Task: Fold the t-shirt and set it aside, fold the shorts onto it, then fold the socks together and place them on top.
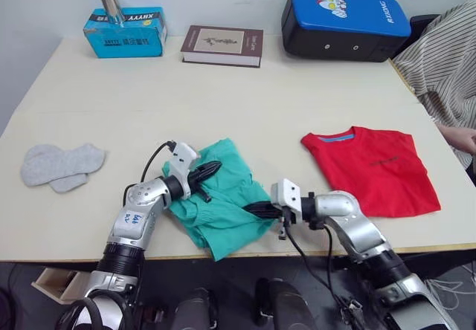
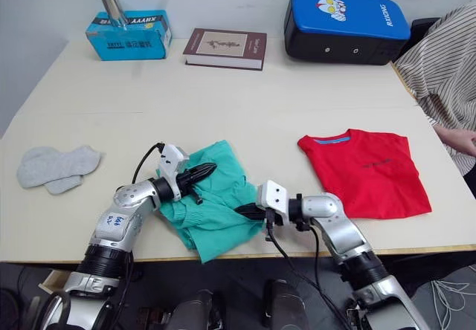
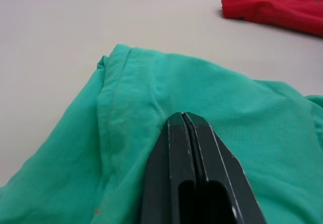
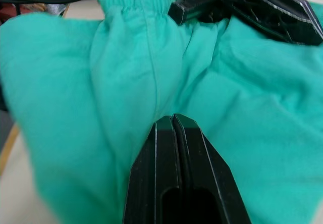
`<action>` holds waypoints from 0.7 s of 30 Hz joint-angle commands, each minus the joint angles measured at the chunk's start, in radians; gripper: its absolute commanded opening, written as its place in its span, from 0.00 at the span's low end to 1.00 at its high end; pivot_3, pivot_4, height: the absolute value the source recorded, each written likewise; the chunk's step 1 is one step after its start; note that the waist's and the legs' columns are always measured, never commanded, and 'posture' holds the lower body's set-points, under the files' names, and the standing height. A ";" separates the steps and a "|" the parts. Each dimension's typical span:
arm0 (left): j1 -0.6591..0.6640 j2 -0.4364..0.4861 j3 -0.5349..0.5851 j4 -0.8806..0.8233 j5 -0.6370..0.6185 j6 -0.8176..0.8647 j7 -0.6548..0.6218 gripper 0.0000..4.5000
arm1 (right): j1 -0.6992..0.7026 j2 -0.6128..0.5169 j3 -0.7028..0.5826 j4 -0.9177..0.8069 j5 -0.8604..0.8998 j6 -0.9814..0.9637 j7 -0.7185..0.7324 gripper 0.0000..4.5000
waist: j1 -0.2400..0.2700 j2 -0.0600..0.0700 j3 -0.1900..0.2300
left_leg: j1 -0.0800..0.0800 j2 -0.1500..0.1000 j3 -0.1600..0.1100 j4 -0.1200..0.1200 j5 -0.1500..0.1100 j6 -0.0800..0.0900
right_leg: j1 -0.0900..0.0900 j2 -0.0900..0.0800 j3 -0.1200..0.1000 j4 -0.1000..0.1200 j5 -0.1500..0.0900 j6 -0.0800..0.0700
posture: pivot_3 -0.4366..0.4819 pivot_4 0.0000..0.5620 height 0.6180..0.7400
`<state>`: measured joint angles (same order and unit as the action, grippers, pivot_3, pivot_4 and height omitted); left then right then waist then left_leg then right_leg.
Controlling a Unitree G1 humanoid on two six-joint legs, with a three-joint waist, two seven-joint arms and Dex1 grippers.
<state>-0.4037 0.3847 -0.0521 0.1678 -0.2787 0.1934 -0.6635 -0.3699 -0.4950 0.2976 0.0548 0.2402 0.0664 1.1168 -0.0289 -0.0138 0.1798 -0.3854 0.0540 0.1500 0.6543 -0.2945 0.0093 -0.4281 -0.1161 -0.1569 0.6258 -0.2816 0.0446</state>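
The teal-green shorts [image 1: 227, 222] lie crumpled at the front middle of the table [image 1: 223, 99], one corner hanging over the front edge. My left gripper [image 1: 214, 168] rests on their far side, fingers shut, with creases in the fabric running to the tips [image 3: 184, 115]. On their right edge my right gripper [image 1: 250, 209] is shut too, with a fold rising from its tips [image 4: 172, 118]. The red t-shirt [image 1: 372, 168] lies folded flat to the right. At the far left the grey socks [image 1: 61, 165] lie partly one over the other.
Along the back of the table stand a blue tissue box [image 1: 125, 33] with a metal cylinder [image 1: 111, 4] on it, a brown book [image 1: 222, 45] and a blue-and-black case [image 1: 343, 21]. A person in a striped garment [image 1: 446, 55] sits at the right, hand [image 1: 457, 137] near the t-shirt.
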 commanded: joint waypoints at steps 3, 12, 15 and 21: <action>0.099 0.123 0.099 -0.169 -0.166 -0.039 -0.261 0.00 | -0.111 -0.066 -0.207 -0.109 0.311 0.447 -0.018 0.13 | -0.006 0.001 0.001 | 0.000 0.003 0.000 0.001 0.000 -0.002 | -0.001 0.001 0.000 0.001 0.000 -0.001 | 0.48 0.27 1.00; 0.219 0.203 0.054 -0.220 -0.057 -0.091 -0.283 0.00 | -0.346 -0.069 -0.048 0.183 0.228 0.794 0.008 0.81 | 0.004 0.001 0.001 | -0.002 0.003 -0.001 0.003 -0.002 0.000 | -0.001 0.001 -0.002 0.002 -0.002 -0.004 | 0.48 0.27 1.00; 0.245 0.192 0.046 -0.221 -0.033 -0.117 -0.271 0.00 | -0.412 -0.008 -0.022 0.276 0.230 0.880 0.014 0.99 | -0.002 0.001 0.000 | -0.002 0.003 -0.001 0.004 -0.002 -0.001 | -0.001 0.001 -0.002 0.002 -0.002 -0.004 | 0.48 0.27 1.00; 0.312 0.182 0.060 -0.218 -0.025 -0.172 -0.267 0.00 | -0.523 0.153 -0.040 0.379 0.255 1.063 -0.047 0.85 | -0.016 0.001 0.000 | -0.001 0.006 0.000 0.004 -0.002 -0.002 | -0.001 0.003 -0.002 0.003 -0.002 -0.004 | 0.48 0.27 1.00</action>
<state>-0.1075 0.5643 -0.0026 -0.0331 -0.3099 0.0424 -0.9297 -0.8806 -0.3817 0.2612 0.4086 0.4731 1.0704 1.0910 -0.0448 -0.0128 0.1800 -0.3864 0.0604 0.1499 0.6584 -0.2968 0.0070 -0.4292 -0.1134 -0.1584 0.6290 -0.2837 0.0402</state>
